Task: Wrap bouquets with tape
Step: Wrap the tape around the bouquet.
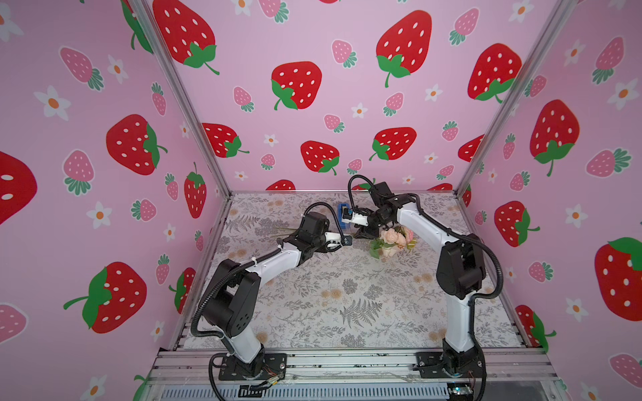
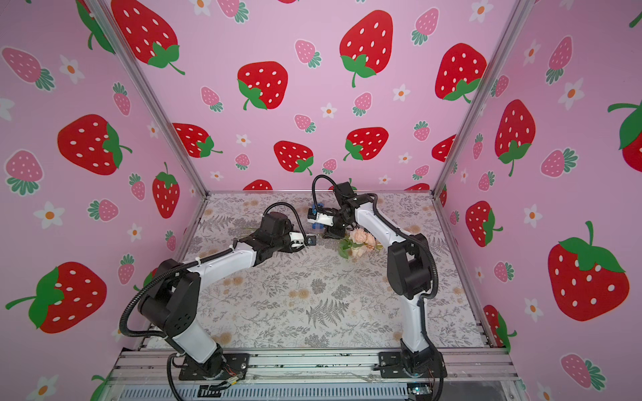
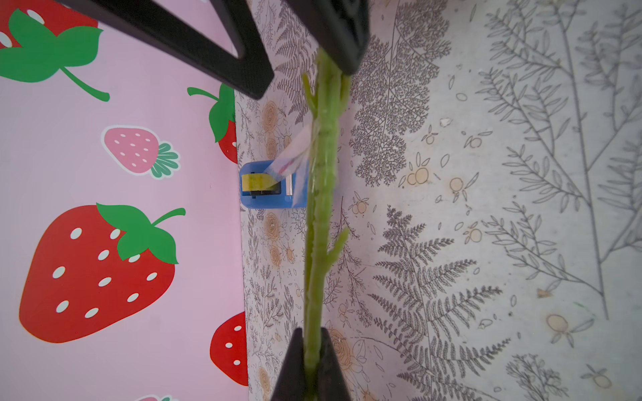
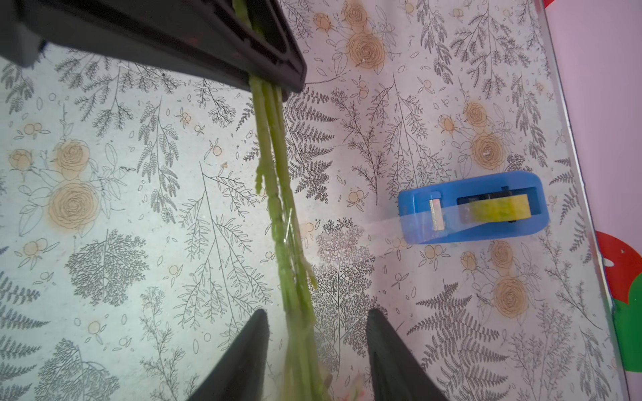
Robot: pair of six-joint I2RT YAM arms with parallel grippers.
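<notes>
Nearest us, left pincer clamps bouquet stems, tape at its twelve o'clock; right pincer straddles them, unclosed.

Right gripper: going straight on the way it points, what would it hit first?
Probably the bouquet stems that run between the open jaws of the right gripper; depth is unclear.

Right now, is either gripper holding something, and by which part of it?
The left gripper is shut on the bouquet, gripping its bare green stems. The right gripper stands open around the same stems and holds nothing.
</notes>
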